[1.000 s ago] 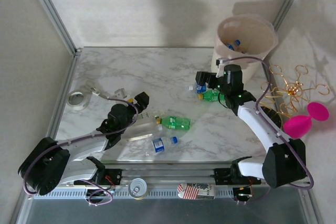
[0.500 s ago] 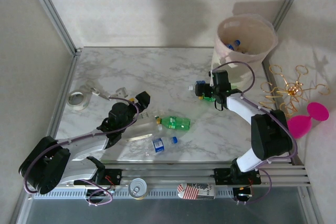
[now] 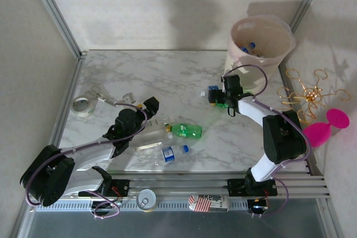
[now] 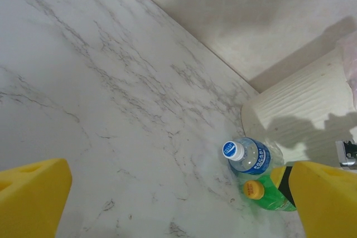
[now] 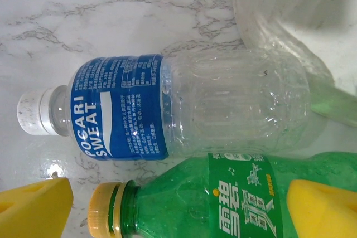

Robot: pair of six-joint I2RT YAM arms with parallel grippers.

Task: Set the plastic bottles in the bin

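Observation:
Two plastic bottles lie side by side near the bin (image 3: pixel 262 40): a clear one with a blue label (image 5: pixel 167 104) and a green one with a yellow cap (image 5: pixel 223 204). My right gripper (image 5: pixel 178 210) is open, low over them, one yellow pad beyond the green bottle's cap, the other over its body. In the top view the right gripper (image 3: pixel 220 97) covers this pair. More bottles lie in the bin (image 3: pixel 248 47). My left gripper (image 3: pixel 149 106) is open and holds nothing, beside a large clear bottle (image 3: pixel 146 137), a green bottle (image 3: pixel 187 131) and a small blue-labelled bottle (image 3: pixel 170 153).
A roll of tape (image 3: pixel 82 105) sits at the table's left edge. Off the right side stand a gold wire rack (image 3: pixel 309 93) and a pink goblet (image 3: pixel 326 126). A can (image 3: pixel 146 199) and a small carton (image 3: pixel 209 202) rest on the front rail.
The right arm has folded in and brought its gripper down onto the two bottles by the bin. The left arm has not moved.

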